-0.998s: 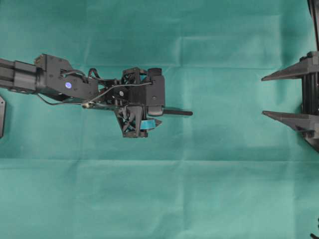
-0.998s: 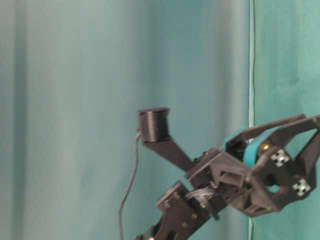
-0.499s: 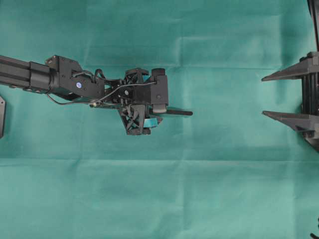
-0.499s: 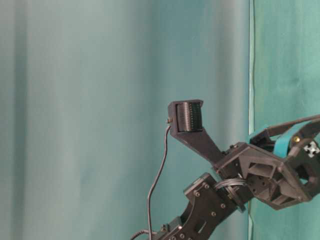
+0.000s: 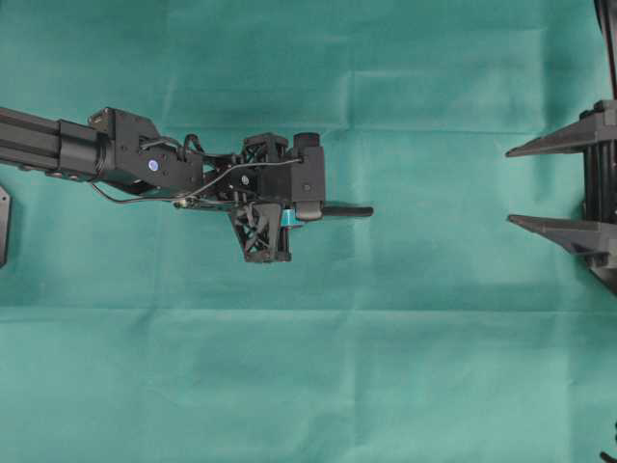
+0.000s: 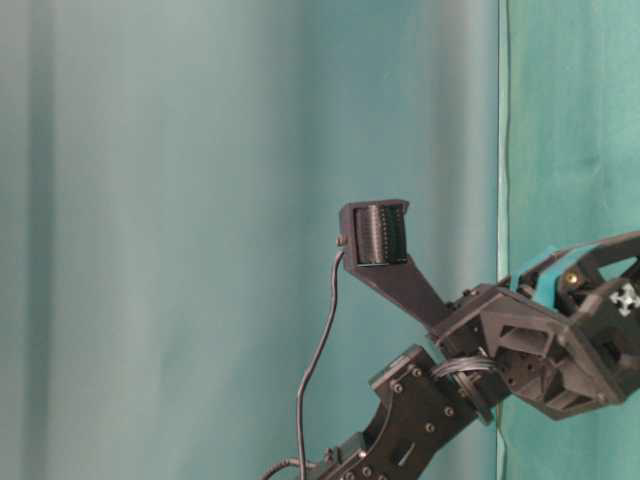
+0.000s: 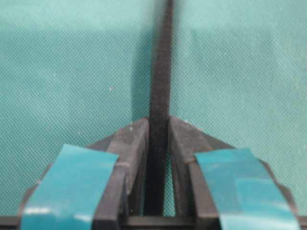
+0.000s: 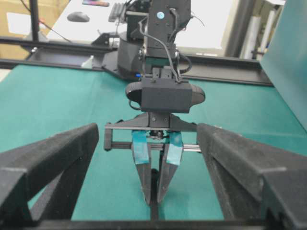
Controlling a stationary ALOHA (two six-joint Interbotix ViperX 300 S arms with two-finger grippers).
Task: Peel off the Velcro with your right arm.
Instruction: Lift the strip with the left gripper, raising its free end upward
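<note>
A: The big change is on the left arm (image 5: 116, 159). Its gripper (image 7: 158, 125) stood wide half a second ago, teal pads splayed to either side; now the jaws have drawn in until only a narrow slot is left between them.

B: And the slot is filled. In the left wrist view the Velcro (image 7: 161, 72) runs straight up the middle, its near end pinched between the two black tips, the teal pads (image 7: 72, 184) angled in on both flanks.

A: So the left arm has the strip clamped by one end. From overhead the rest of it pokes out as a short black bar (image 5: 345, 211) pointing toward the right edge of the surface (image 5: 405, 367), roughly midway between the far and near edges.

B: It has also lined up (it sat a shade lower and slightly askew before the jaws closed).

A: The right arm (image 5: 593, 193) has not budged at the right edge. Its gripper (image 8: 153, 191) stands fully spread, two long black prongs framing the left gripper, and holds nothing.

B: Which fits the task: the anchor seems set, the peeling not yet begun. The free end faces the right gripper, well apart from it.

A: Whether the two layers have started to part cannot be told; the strip reads as one dark line.
</note>
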